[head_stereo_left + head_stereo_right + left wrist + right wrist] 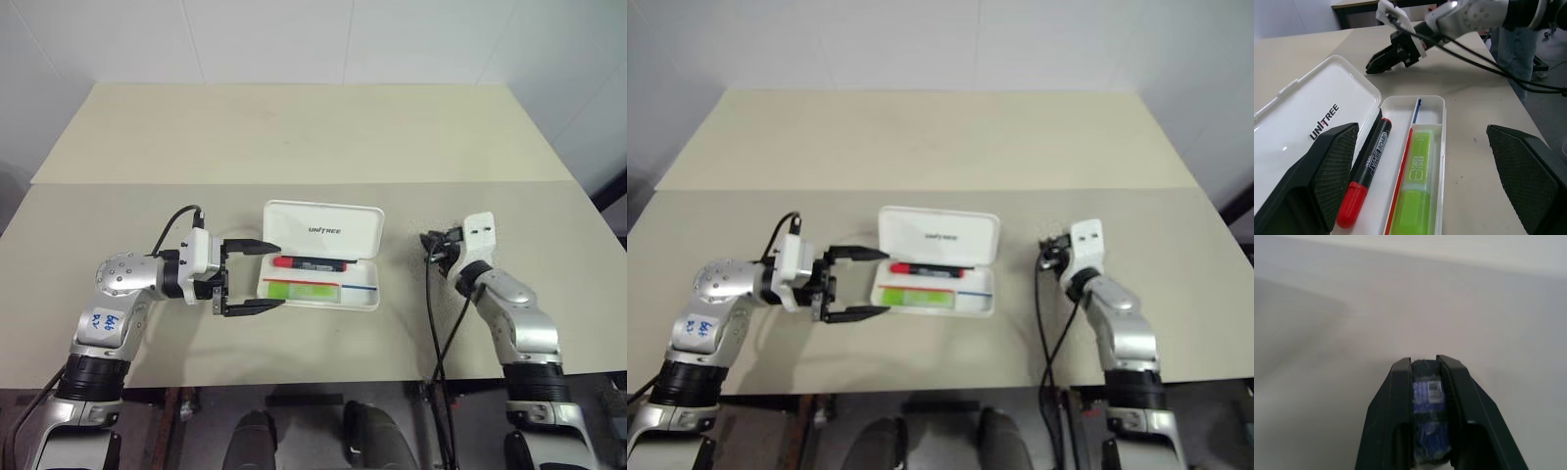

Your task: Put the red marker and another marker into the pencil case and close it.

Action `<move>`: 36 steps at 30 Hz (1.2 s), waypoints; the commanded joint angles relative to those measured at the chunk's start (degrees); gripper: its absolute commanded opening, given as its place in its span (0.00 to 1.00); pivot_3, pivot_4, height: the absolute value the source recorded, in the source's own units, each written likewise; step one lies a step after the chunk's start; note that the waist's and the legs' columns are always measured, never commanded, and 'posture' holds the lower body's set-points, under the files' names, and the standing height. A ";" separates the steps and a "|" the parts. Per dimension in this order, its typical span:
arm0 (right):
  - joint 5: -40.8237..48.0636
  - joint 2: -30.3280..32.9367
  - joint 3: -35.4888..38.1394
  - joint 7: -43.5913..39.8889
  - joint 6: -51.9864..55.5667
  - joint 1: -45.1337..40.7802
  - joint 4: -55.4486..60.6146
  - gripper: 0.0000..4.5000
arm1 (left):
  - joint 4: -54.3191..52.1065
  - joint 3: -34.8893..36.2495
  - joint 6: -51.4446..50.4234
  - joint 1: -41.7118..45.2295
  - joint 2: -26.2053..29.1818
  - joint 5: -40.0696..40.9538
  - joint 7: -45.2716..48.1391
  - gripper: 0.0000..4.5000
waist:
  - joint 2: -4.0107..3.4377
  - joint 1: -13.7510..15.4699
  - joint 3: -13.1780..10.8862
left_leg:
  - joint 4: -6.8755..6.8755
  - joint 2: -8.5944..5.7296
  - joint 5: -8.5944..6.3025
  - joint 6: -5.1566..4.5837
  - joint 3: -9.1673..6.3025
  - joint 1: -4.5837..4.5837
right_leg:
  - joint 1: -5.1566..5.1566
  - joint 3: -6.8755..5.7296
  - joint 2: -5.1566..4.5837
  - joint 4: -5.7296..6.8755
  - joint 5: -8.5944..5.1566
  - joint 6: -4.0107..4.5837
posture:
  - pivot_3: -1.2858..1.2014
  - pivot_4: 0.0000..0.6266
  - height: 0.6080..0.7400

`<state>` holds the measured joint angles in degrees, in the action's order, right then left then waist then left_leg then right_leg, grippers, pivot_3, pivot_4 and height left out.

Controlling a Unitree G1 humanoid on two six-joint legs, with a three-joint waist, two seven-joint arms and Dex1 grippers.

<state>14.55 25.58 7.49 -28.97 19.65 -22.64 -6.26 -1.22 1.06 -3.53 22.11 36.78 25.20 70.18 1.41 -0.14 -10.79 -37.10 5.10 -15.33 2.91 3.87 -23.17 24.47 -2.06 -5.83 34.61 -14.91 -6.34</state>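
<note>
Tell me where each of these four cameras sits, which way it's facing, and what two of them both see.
Left eye view: head camera, looking down over the table; both arms show, with the open pencil case between them.
Right eye view: the same scene from the head's other eye.
Left wrist view: on the left arm, looking past the open left gripper into the case at the red marker and the green highlighter.
Right wrist view: on the right arm, along the shut right gripper.
Shared: left wrist and eye views both show case, pens and right gripper.

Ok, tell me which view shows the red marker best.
The left wrist view: the red marker lies large inside the open pencil case, with its red cap and barrel lettering plain. Both eye views show it small, as a red-and-black stick. The right wrist view faces bare surface.
</note>
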 commanded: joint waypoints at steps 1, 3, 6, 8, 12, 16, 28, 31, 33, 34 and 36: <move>3.67 4.32 0.76 -9.81 -3.47 -0.98 4.26 0.09 | -0.54 0.39 1.06 0.36 0.15 -0.18 0.03 1.00 | 0.00 0.03 0.00 | 0.00 0.01 0.00 0.00 0.00 0.00 | 0.00 0.00 0.02 -0.01 0.00 0.00 | 0.52 0.24 1.00; 4.51 5.97 0.92 -12.86 -4.39 -1.00 4.19 0.09 | -0.45 0.26 1.08 0.40 0.07 -0.30 -0.06 1.00 | 0.00 0.09 0.00 | -0.01 0.01 0.00 0.00 0.00 0.00 | 0.00 0.00 0.03 -0.04 0.00 0.00 | 0.52 0.24 1.00; 10.94 11.22 1.08 -24.46 -2.59 2.32 11.53 0.09 | -0.42 0.54 1.36 -0.25 0.23 -0.28 -0.11 1.00 | 0.00 0.46 0.00 | -0.01 0.01 0.00 0.00 0.00 -0.03 | 0.00 0.00 0.03 -0.07 0.01 -0.01 | 0.52 0.24 1.00; 13.64 12.65 0.27 -28.03 -1.23 4.13 15.45 0.09 | -0.55 0.62 1.46 -0.56 0.23 -0.31 -0.21 1.00 | 0.00 0.49 0.00 | 0.01 0.01 -0.02 -0.01 0.00 -0.03 | 0.00 0.00 0.04 -0.07 0.00 -0.02 | 0.52 0.24 1.00; 15.65 13.04 -2.48 -31.78 -0.31 5.39 20.03 0.09 | -0.96 0.63 1.40 -0.91 0.09 -0.31 -0.51 1.00 | 0.01 0.18 0.00 | -0.06 0.01 -0.02 0.00 0.00 -0.01 | -0.02 0.00 0.05 -0.08 0.01 -0.03 | 0.52 0.24 1.00; 14.70 10.79 -7.13 -32.55 -0.96 4.19 21.53 0.09 | -2.07 0.59 0.98 -1.55 0.06 -0.10 -0.91 1.00 | 0.01 0.11 0.01 | -0.11 0.01 -0.01 0.01 0.00 0.02 | -0.01 0.01 0.04 -0.01 0.02 -0.02 | 0.52 0.24 1.00; 5.59 5.72 -17.65 -36.44 -10.19 -0.27 9.85 0.09 | -3.08 0.51 0.35 -1.70 0.07 0.07 -1.86 1.00 | 0.03 0.55 0.02 | -0.11 0.01 -0.01 0.01 0.00 -0.02 | -0.01 0.03 0.05 -0.04 0.02 -0.02 | 0.52 0.24 1.00; 5.29 5.40 -17.62 -37.60 -11.76 -0.82 7.40 0.09 | -3.07 0.54 0.19 -1.52 0.19 0.14 -2.09 1.00 | 0.03 0.52 0.02 | -0.12 0.01 -0.01 0.02 0.00 -0.02 | -0.01 0.03 0.06 -0.02 0.02 -0.02 | 0.52 0.24 1.00; 5.02 5.14 -17.71 -38.03 -12.49 -1.02 6.31 0.09 | -3.04 0.54 0.12 -1.43 0.24 0.19 -2.10 1.00 | 0.03 0.47 0.02 | -0.13 0.01 -0.01 0.02 0.00 -0.01 | -0.01 0.02 0.06 0.00 0.02 -0.02 | 0.52 0.24 1.00; 4.78 4.89 -17.86 -38.12 -12.96 -1.16 5.56 0.09 | -3.05 0.49 0.05 -1.38 0.20 0.19 -2.15 1.00 | 0.03 0.42 0.02 | -0.13 0.01 -0.01 0.02 0.00 -0.01 | -0.01 0.03 0.06 0.00 0.02 -0.02 | 0.52 0.24 1.00; 4.04 4.23 -18.19 -38.23 -14.18 -1.55 3.61 0.09 | -3.15 0.27 -0.13 -1.23 -0.04 0.13 -2.32 1.00 | 0.03 0.31 0.02 | -0.12 0.01 -0.01 0.02 0.00 0.01 | -0.01 0.03 0.06 0.03 0.02 -0.02 | 0.52 0.24 1.00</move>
<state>18.92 30.35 -10.92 -66.81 7.24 -23.54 -2.25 -2.01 1.09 -3.69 19.98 36.75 24.94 68.30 1.44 0.17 -10.78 -37.22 5.12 -15.33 2.93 3.87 -23.16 24.47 -2.03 -5.76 34.64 -14.89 -6.36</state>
